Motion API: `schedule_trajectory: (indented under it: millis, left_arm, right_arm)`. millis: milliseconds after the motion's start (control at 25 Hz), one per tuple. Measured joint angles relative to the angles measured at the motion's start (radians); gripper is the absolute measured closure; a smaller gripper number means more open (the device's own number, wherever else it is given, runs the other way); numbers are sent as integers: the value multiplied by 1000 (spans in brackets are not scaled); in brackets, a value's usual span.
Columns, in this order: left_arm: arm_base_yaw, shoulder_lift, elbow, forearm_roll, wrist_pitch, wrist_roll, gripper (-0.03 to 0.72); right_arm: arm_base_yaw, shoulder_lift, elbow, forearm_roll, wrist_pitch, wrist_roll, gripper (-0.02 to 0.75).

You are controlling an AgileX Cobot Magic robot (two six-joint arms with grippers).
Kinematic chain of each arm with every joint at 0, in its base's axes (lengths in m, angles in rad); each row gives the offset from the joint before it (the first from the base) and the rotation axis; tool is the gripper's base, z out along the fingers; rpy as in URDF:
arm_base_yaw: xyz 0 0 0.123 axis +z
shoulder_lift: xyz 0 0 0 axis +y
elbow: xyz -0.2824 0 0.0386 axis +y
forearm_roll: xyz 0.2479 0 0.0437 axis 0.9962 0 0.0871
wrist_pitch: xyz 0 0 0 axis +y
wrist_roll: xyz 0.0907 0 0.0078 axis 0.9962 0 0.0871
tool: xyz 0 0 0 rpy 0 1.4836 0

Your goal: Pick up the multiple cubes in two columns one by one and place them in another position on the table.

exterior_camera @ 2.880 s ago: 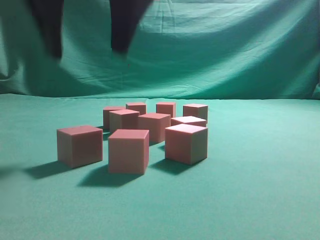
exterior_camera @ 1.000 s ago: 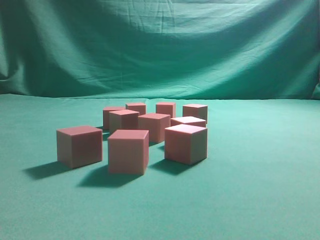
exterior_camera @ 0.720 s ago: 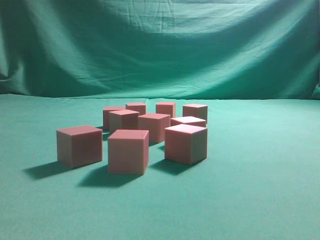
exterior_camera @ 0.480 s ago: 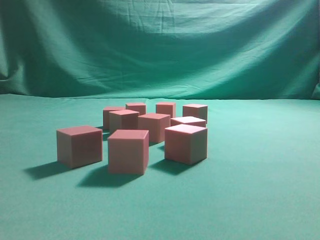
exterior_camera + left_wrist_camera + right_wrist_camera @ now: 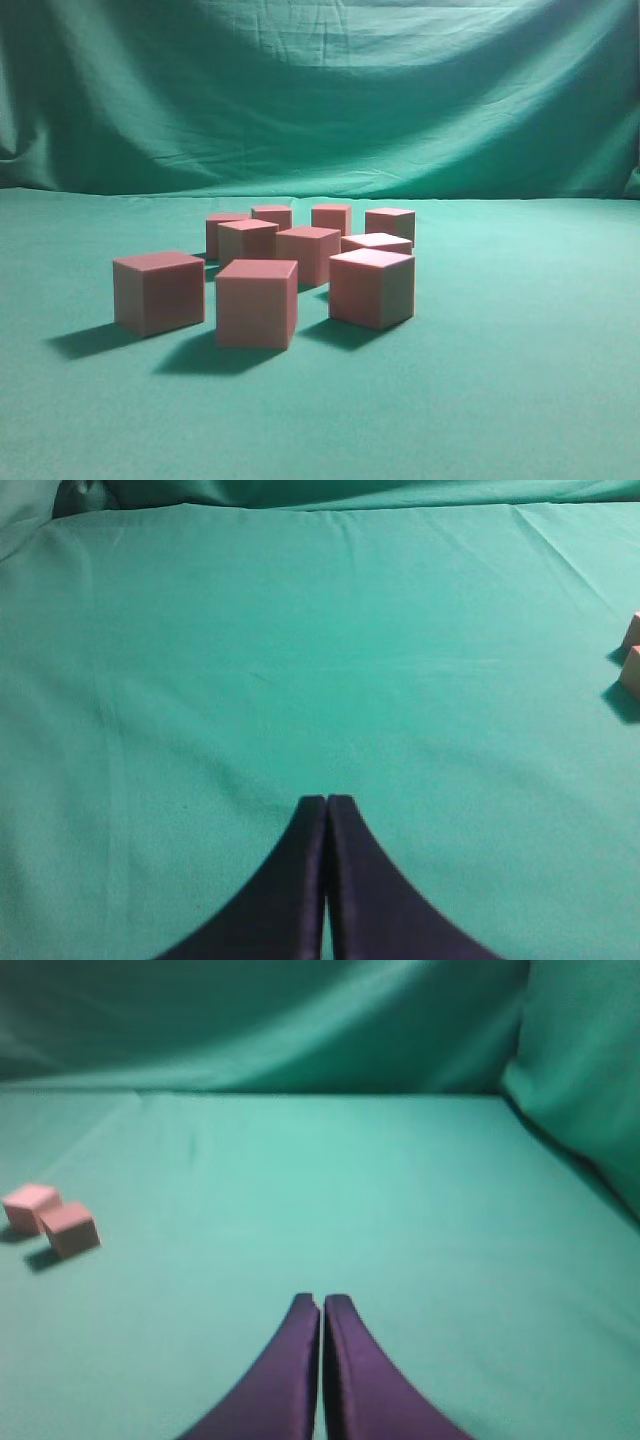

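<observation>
Sitting bunched mid-tabletop point(image 5: 520, 400): ten or so cubes point(image 5: 310, 255), some nearly touching. Both sets of fingers, left point(image 5: 327, 810) and right point(image 5: 321, 1308), pressed closed, holding nothing, hanging well apart from the cubes. Probably risking bumping a neighbouring cube when reaching into that cramped cluster.

- cubes point(image 5: 257, 302): ten counted in the exterior view, all on the one table point(image 5: 520, 380).
- near row: three cubes, at left, middle and right.
- behind them: two more toward the left and one low-looking one on the right, partly hidden by the near right cube.
- far row: four cubes, with the leftmost of the group partly covered.
- left wrist view: parts of two cubes at the right edge.
- right wrist view: two cubes at the left, touching or nearly so.
</observation>
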Motion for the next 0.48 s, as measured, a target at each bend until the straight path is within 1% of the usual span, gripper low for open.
schedule_trajectory:
  millis: [200,480]
  left_arm:
    - [0,0,0,0,0,0,688]
    - [0,0,0,0,0,0,688]
  right_arm:
    - [-12,0,0,0,95,0,738]
    - [-12,0,0,0,123,0,738]
